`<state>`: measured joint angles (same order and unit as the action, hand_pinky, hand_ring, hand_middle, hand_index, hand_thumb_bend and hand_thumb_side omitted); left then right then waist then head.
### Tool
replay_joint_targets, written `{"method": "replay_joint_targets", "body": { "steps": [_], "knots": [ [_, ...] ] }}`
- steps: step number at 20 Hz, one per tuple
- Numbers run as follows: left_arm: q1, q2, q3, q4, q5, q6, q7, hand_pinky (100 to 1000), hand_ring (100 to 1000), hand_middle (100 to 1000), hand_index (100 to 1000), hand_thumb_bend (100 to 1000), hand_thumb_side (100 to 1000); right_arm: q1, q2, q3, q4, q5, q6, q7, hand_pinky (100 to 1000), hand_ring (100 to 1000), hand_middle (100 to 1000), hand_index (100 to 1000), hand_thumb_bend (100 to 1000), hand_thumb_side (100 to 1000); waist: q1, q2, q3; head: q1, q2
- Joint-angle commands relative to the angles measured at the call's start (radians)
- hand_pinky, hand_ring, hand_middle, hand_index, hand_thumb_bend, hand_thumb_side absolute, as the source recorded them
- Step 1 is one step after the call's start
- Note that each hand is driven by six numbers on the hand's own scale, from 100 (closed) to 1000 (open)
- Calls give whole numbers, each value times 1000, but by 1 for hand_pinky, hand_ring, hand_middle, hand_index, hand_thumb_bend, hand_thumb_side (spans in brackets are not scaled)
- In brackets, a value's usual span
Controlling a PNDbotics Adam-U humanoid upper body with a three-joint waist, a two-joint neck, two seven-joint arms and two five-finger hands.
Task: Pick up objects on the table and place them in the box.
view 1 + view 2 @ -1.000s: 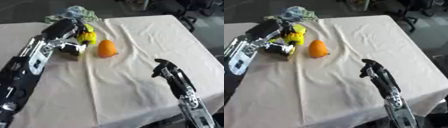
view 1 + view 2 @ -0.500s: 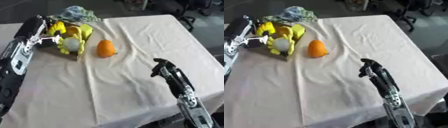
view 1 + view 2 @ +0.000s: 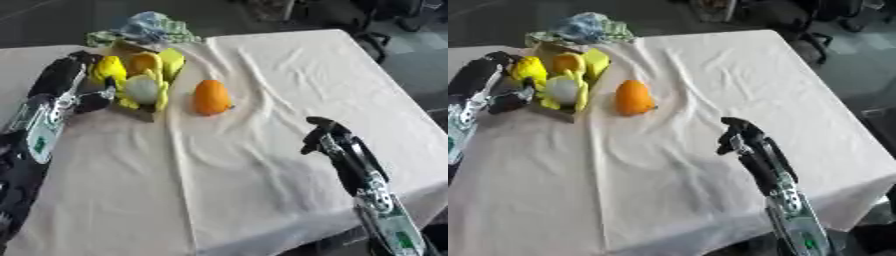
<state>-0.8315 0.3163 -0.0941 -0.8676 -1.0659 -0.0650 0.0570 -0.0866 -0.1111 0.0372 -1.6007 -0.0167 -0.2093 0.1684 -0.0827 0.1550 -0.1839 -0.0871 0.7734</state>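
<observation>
1. Box (image 3: 140, 112) sat near the far left corner of the surface (image 3: 289, 85), already holding yellow pieces (image 3: 109, 70), a small orange item (image 3: 140, 62) and a pale round item (image 3: 142, 89).
2. Left hand (image 3: 74, 82) rested against the box's left side; whether its fingers were apart or curled could not be told.
3. Orange object (image 3: 211, 97) lay on the cloth just right of the box, uncollected, nothing blocking it.
4. Right hand (image 3: 322, 139) stood idle near the right edge, well apart from the orange object, fingers curled, holding nothing.
5. Crumpled cloth bundle (image 3: 144, 29) lay beyond the box at the far edge.
</observation>
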Motion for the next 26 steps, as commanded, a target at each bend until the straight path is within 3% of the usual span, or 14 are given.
{"method": "replay_joint_targets", "body": {
  "steps": [1,6,11,14,15,20,26],
  "knots": [
    [-15,20,12,-36,31,2,16,812,749,835,921,126,803,-7,-16,-8,-8,4,-3,-1,557,497,498,805,100,635,-11,1,1,-6,-3],
    [1,58,-1,-119,135,-4,24,826,767,874,943,202,912,-8,-18,-16,-8,7,-4,-8,557,497,498,806,100,631,-11,2,7,-13,-3],
    [23,99,-17,-202,224,-3,-2,822,763,876,946,251,957,-7,-18,-21,-8,9,-5,-14,557,497,498,806,100,629,-14,1,14,-21,-3],
    [40,126,-21,-255,279,-2,-22,813,752,854,924,213,947,-6,-20,-25,-6,11,-5,-17,557,497,498,808,100,625,-17,0,19,-23,-3],
    [48,136,-21,-275,308,-2,-28,801,737,824,905,131,926,-7,-22,-27,-6,12,-6,-19,557,497,498,810,100,620,-17,0,21,-24,-3],
    [116,198,-27,-430,594,-27,-66,749,668,732,855,100,854,-67,-62,-42,-3,33,-14,-27,560,498,499,820,100,527,-21,-4,36,-30,-3],
    [280,283,-21,-720,966,-52,-132,677,586,653,824,100,826,-281,-227,-23,58,117,-56,-9,586,512,518,847,100,306,-25,-14,69,-41,-3]
  ]
}}
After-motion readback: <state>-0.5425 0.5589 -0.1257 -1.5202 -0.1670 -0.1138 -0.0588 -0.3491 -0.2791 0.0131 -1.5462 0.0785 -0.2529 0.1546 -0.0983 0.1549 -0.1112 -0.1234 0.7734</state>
